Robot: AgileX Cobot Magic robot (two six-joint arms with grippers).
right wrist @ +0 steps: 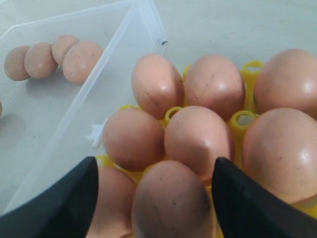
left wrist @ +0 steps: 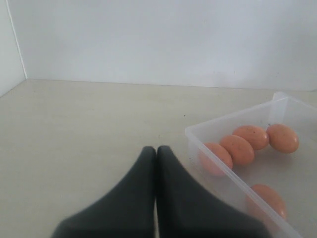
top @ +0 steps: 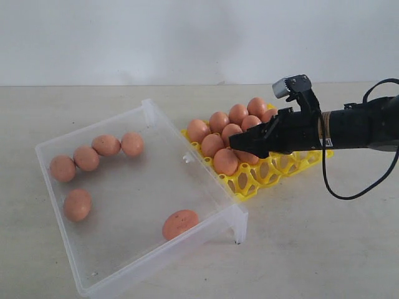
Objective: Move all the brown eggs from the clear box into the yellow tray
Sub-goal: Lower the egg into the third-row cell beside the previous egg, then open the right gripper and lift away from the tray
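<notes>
Several brown eggs (top: 86, 158) lie loose in the clear box (top: 140, 187) on the left, most in a row by its far corner and one (top: 180, 224) near the front wall. The yellow tray (top: 269, 172) to its right holds several more eggs (top: 219, 121). My right gripper (top: 240, 147) hovers low over the tray's near rows. Its jaws are open around an egg (right wrist: 171, 203) that sits in a cup, with a gap on each side of the egg. My left gripper (left wrist: 157, 149) is shut and empty, just outside the clear box (left wrist: 225, 171).
The box stands on short legs (top: 237, 233) on a pale tabletop. A black cable (top: 349, 193) loops down from the right arm. A white wall runs behind the table.
</notes>
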